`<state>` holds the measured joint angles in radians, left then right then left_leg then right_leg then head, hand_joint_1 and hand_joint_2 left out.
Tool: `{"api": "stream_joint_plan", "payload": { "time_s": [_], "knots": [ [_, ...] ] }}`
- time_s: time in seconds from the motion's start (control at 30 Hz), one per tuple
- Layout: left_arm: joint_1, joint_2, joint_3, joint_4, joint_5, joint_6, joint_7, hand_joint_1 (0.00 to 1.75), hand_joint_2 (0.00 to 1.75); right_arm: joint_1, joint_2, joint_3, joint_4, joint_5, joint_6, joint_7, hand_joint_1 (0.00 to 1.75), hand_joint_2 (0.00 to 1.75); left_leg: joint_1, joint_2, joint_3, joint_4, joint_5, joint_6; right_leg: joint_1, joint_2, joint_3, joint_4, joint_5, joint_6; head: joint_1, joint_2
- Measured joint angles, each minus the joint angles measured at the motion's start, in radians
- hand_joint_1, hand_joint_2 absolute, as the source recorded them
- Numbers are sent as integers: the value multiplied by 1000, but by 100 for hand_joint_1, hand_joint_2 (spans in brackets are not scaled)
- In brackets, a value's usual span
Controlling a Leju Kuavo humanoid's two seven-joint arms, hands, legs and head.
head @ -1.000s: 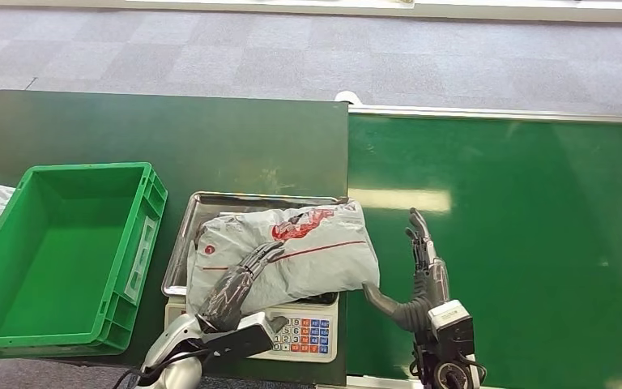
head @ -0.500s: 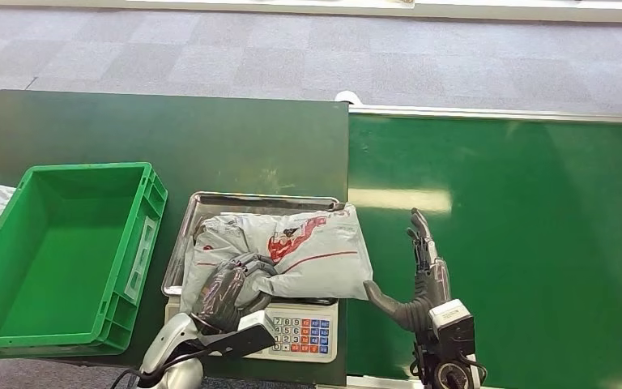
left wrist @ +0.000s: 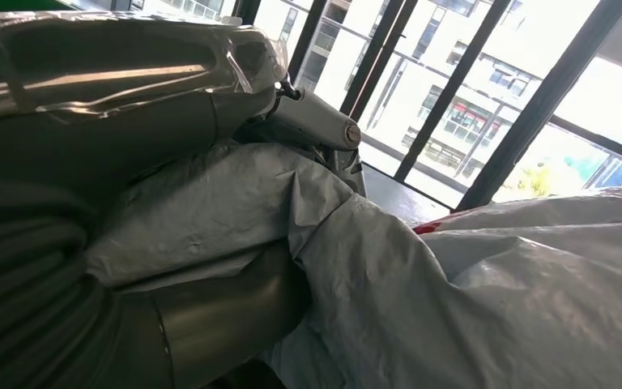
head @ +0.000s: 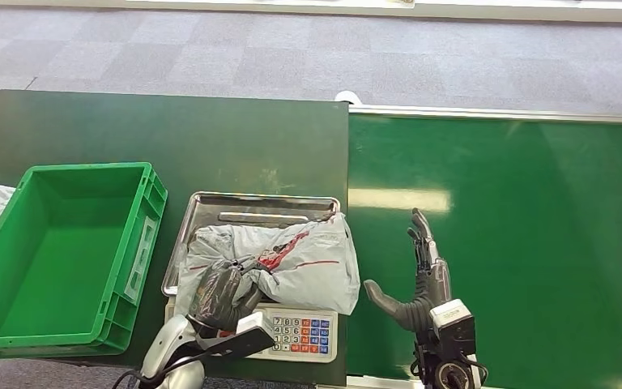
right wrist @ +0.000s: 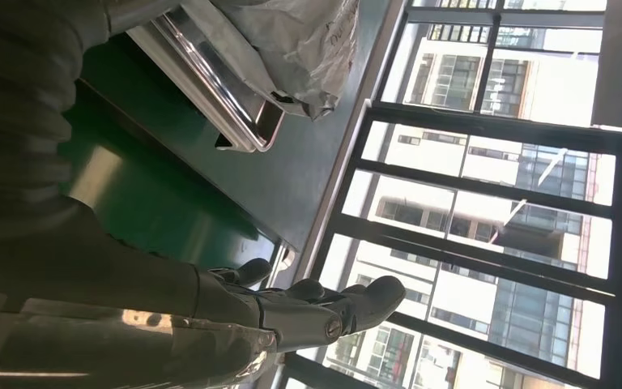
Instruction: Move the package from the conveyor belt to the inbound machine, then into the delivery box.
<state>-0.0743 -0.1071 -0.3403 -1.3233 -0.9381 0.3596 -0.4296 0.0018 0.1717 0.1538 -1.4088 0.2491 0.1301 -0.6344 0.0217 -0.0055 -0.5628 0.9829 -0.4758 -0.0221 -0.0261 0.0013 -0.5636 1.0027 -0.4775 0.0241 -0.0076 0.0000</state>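
While the package [head: 291, 259] lies on the inbound machine [head: 255, 207], we grasp its near edge with our left hand [head: 220, 293]; our right hand [head: 417, 275] is released over the conveyor belt [head: 534, 243]. The delivery box [head: 16, 324] waits.

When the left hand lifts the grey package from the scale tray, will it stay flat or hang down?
The package will probably sag: its grey film is already bunched and creased under the left hand. The film looks glossy, so it may slip. It seems light and soft, not fragile.

Grey package [head: 291, 259] with red print; green crate [head: 16, 324]; green belt [head: 518, 227].
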Motion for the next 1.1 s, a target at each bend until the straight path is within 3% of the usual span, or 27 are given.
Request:
{"api": "stream_joint_plan", "payload": {
  "time_s": [0.23, 0.37, 0.63, 0.9, 1.1],
  "knots": [
    [2, -3, 3, -4, 55, 122, -46, 175, 175, -1, 2, -1, 0, -7, -3, 3, 0, 175, 0, 0, 0, 0, 0, 0, 0, 0, 0, 0, 0, 0, 0, 0],
    [5, -10, 18, -26, 158, 221, -116, 175, 175, -2, 3, -2, 3, -14, -12, 4, 0, 175, 0, 0, 0, 0, 0, 0, 0, 0, 0, 0, 0, 0, 0, 0],
    [23, -23, 44, -93, 282, 321, -235, 175, 175, -4, 4, -1, 16, -26, -29, 4, 0, 175, 0, 0, 0, 0, 0, 0, 0, 0, 0, 0, 0, 0, 0, 0],
    [47, -45, 92, -203, 329, 337, -268, 175, 175, -10, 5, 0, 32, -36, -46, 0, 0, 175, 0, 0, 0, 0, 0, 0, 0, 0, 0, 0, 0, 0, 0, 0],
    [58, -94, 204, -316, 290, 338, -268, 175, 175, -8, 5, 0, 36, -43, -59, -2, 0, 175, 0, 0, 0, 0, 0, 0, 0, 0, 0, 0, 0, 0, 0, 0]
  ]
}}
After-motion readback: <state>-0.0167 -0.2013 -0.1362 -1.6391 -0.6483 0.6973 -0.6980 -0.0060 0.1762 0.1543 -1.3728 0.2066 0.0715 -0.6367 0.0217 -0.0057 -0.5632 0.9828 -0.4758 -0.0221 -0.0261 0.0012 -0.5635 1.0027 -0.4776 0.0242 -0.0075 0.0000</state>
